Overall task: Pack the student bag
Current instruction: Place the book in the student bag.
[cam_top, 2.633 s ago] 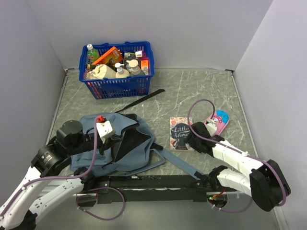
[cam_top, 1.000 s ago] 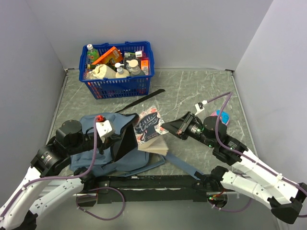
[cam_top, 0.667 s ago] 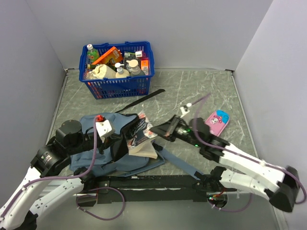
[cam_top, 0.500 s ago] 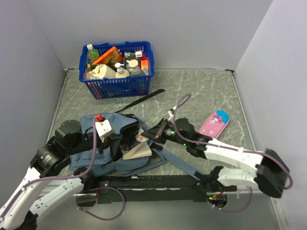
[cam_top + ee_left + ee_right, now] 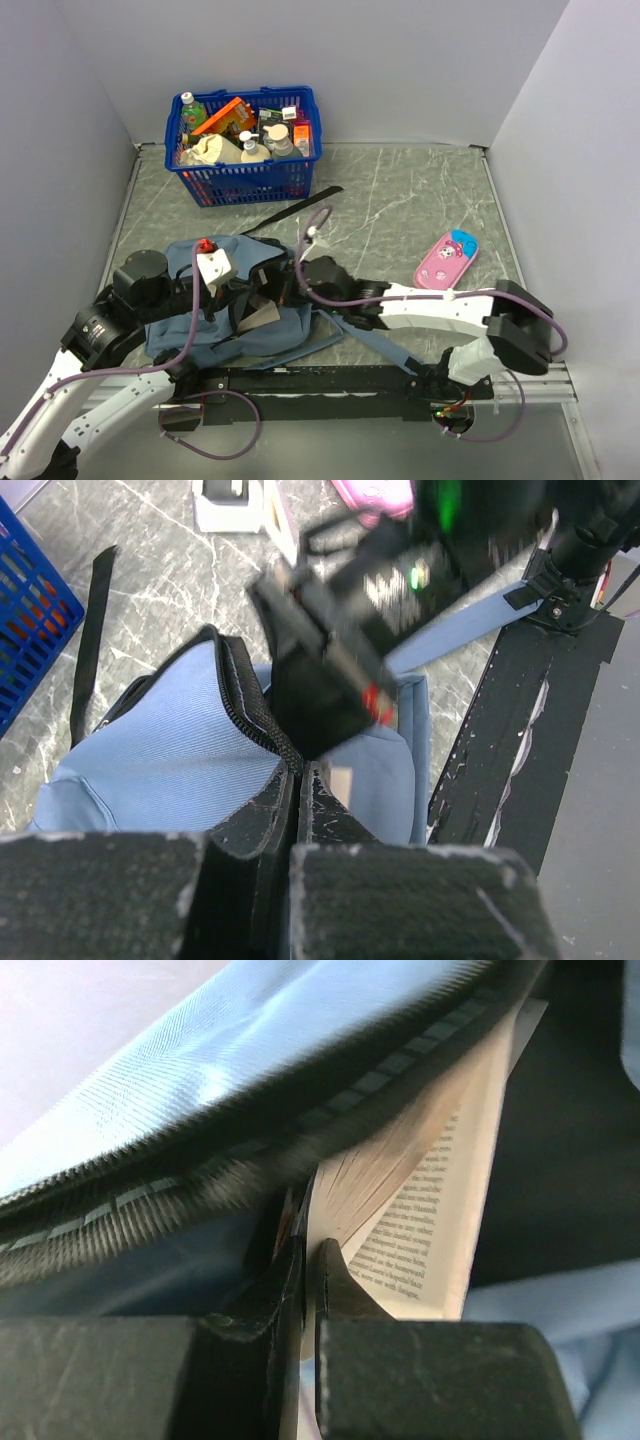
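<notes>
The student bag [image 5: 210,320] is a grey-blue backpack lying at the front left, its zipped mouth held open. My left gripper [image 5: 240,292] is shut on the bag's zipper edge [image 5: 250,695], pinching it between its fingertips [image 5: 325,800]. From the right, my right gripper [image 5: 283,295] reaches into the bag's mouth. It is shut on a paperback book [image 5: 440,1200], gripping the cover and a few pages. The book's pages fan open under the zipper rim [image 5: 300,1120]. Only a tan corner of the book [image 5: 264,313] shows from above.
A blue basket [image 5: 247,175] full of bottles and packets stands at the back left. A pink pencil case [image 5: 447,256] lies to the right. A black strap [image 5: 297,209] lies behind the bag. Blue shoulder straps [image 5: 365,338] trail toward the black taped strip [image 5: 330,378].
My right gripper has lifted the book from the table at the right, carried it leftward and pushed it into the bag's mouth. The left gripper has kept its hold on the zipper edge.
</notes>
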Available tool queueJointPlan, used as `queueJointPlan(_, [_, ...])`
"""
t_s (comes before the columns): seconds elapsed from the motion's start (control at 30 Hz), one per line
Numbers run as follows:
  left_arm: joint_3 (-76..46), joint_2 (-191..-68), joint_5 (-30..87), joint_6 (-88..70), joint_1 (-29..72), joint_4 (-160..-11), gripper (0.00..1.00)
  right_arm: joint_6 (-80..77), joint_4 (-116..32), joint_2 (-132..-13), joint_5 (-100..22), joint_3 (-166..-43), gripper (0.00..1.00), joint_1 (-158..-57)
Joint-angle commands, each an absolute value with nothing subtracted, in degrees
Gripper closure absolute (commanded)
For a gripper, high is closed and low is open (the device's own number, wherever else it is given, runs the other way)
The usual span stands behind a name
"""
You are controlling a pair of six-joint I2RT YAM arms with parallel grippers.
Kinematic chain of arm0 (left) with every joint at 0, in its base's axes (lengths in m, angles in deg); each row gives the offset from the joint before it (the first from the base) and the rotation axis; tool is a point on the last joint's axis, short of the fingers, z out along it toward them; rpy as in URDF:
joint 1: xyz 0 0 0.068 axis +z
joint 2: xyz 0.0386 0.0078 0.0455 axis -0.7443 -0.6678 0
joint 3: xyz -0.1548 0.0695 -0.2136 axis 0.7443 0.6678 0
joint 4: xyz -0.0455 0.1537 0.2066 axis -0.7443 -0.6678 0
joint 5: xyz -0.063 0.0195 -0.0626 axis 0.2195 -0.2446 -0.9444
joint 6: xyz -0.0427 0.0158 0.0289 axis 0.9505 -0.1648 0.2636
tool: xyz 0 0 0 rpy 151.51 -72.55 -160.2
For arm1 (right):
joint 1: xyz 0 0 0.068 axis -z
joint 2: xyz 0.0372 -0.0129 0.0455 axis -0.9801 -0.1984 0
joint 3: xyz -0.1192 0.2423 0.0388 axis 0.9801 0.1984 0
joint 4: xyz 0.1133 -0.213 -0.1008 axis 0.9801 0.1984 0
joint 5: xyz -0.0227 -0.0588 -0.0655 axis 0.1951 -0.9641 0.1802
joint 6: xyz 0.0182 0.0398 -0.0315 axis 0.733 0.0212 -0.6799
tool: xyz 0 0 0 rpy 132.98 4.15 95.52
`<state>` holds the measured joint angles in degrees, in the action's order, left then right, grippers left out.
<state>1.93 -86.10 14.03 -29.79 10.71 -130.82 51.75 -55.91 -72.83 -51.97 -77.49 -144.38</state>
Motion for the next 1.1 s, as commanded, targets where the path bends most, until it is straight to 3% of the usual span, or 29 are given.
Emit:
queueJointPlan(0.0, [-1.8,-85.99,11.64,-28.8,11.19,-125.28,0.99,49.09,-55.75,-78.38,-63.84,-83.7,1.0,-147.55])
queueJointPlan(0.17, [-3.03,-86.17,12.07,-29.15,11.27,-126.25,0.99,48.57,-54.62,-86.64,-56.4,-89.94,1.0,-148.86])
queueJointPlan(0.2, [-3.21,-86.08,12.07,-29.32,11.27,-126.33,0.99,47.96,-53.39,-87.35,-55.6,-91.52,0.93,-149.22])
queueJointPlan(0.23, [-3.21,-86.08,11.9,-29.41,11.36,-126.51,0.99,47.78,-52.07,-87.88,-55.07,-91.97,0.79,-149.48])
queueJointPlan(0.27, [-3.12,-86.08,11.81,-29.33,11.36,-126.51,0.99,48.82,-47.97,-87.53,-54.89,-92.15,0.57,-149.57])
queueJointPlan(0.4, [-2.42,-85.73,11.46,-28.97,11.36,-125.99,0.99,50.84,-45.03,-80.34,-58.92,-84.8,0.3,-148.09])
queueJointPlan(0.47, [-2.07,-85.47,11.46,-28.89,11.36,-125.98,0.99,51.47,-45.38,-75.68,-59.63,-80.83,0.25,-147.21])
queueJointPlan(0.53, [-1.63,-85.29,11.55,-28.71,11.36,-125.72,0.99,51.55,-45.82,-73.13,-61.47,-79.06,0.29,-146.68])
queueJointPlan(0.63, [-1.89,-85.29,11.37,-28.36,11.45,-125.46,0.99,51.56,-45.73,-74.25,-62.62,-78.35,0.47,-146.5])
queueJointPlan(0.67, [-1.89,-85.46,11.28,-28.27,11.45,-125.46,0.99,52.51,-45.47,-75.22,-62.45,-78.96,0.66,-146.5])
queueJointPlan(0.8, [-2.59,-85.64,11.46,-28.71,11.45,-126.16,0.99,51.03,-48.27,-81.88,-60.78,-81.42,0.97,-146.94])
queueJointPlan(1.0, [-2.68,-85.64,11.63,-28.89,11.54,-126.25,0.99,48.48,-50.2,-87.0,-56.21,-87.57,1.0,-148.34])
queueJointPlan(1.07, [-2.33,-85.64,11.64,-28.97,11.54,-125.9,0.99,47.43,-60.33,-87.0,-50.62,-85.4,1.0,-148.52])
